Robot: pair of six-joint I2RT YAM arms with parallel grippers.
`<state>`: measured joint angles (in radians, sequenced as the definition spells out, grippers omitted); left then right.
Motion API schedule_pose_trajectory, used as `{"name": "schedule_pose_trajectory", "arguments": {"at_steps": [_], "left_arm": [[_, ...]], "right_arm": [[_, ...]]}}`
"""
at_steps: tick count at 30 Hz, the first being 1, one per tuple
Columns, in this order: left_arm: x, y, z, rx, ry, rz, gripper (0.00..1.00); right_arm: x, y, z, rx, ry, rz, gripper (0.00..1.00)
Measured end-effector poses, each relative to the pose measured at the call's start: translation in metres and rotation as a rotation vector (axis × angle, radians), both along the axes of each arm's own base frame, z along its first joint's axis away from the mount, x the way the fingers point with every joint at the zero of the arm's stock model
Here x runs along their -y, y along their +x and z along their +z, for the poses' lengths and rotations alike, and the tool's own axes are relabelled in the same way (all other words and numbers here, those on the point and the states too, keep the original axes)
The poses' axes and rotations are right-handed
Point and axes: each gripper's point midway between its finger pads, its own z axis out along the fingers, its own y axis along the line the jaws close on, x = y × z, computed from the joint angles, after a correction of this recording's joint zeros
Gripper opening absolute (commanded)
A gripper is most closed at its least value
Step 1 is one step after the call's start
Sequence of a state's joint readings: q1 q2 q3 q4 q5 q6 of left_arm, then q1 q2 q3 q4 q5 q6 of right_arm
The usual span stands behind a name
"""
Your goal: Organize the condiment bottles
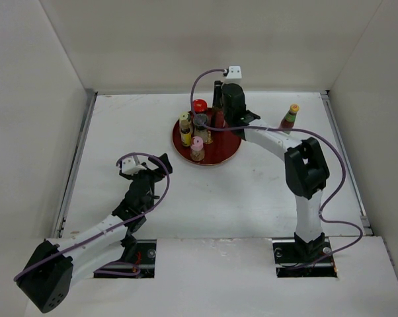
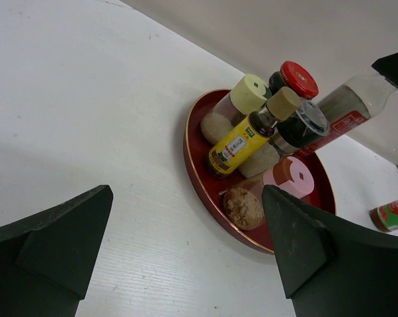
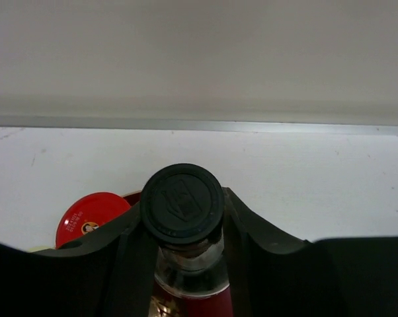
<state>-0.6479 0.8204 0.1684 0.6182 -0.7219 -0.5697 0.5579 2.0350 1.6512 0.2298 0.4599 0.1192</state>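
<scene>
Dark-red plate (image 1: 220, 160), at the desk's (image 1: 252, 198) far middle, carries five small bottles (image 2: 242, 142); right gripper (image 3: 183, 224) pinches the black-capped glass bottle (image 3: 182, 203) at the plate's far side; a yellow-capped bottle (image 1: 289, 117) stands by the desk's right edge; left gripper (image 2: 186, 205) spread wide.

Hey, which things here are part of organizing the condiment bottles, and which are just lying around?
Job: black-capped glass bottle, red-capped jar, grey-capped bottle, pink-capped shaker, yellow-labelled bottle, pale-capped shaker, lone bottle at right, dark-red plate holding most of the bottles.
Other: nothing.
</scene>
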Motion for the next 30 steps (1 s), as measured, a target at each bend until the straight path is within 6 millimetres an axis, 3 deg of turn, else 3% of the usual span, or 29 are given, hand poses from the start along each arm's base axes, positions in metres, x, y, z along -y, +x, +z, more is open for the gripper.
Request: {"name": "schedule_pose_trajectory", "arguments": {"at_steps": [4, 11, 16, 20, 23, 25, 27, 30], "left_arm": [[0.000, 0.000, 0.000, 0.001, -0.001, 0.000, 1.00], [-0.002, 0.000, 0.002, 0.007, -0.006, 0.004, 1.00], [-0.002, 0.000, 0.003, 0.008, -0.006, 0.004, 1.00], [-0.002, 0.000, 0.004, 0.010, -0.008, 0.004, 1.00], [-0.002, 0.000, 0.004, 0.011, -0.010, 0.004, 1.00], [-0.002, 0.000, 0.004, 0.011, -0.011, 0.004, 1.00], [-0.001, 0.000, 0.002, 0.007, -0.009, 0.004, 1.00], [-0.001, 0.000, 0.000, -0.001, -0.004, 0.004, 1.00]], "right_arm": [[-0.001, -0.001, -0.003, 0.020, 0.031, 0.000, 0.63], [-0.001, -0.010, 0.005, 0.035, 0.056, 0.004, 0.79], [0.000, -0.025, 0.042, 0.086, 0.095, 0.018, 0.94], [0.013, -0.055, 0.070, 0.123, 0.125, 0.029, 1.00], [0.036, -0.086, 0.077, 0.133, 0.156, 0.023, 1.00], [0.062, -0.102, 0.074, 0.127, 0.176, -0.013, 1.00], [0.102, -0.109, 0.066, 0.119, 0.187, -0.099, 1.00], [0.181, -0.107, 0.050, 0.103, 0.179, -0.298, 1.00]]}}
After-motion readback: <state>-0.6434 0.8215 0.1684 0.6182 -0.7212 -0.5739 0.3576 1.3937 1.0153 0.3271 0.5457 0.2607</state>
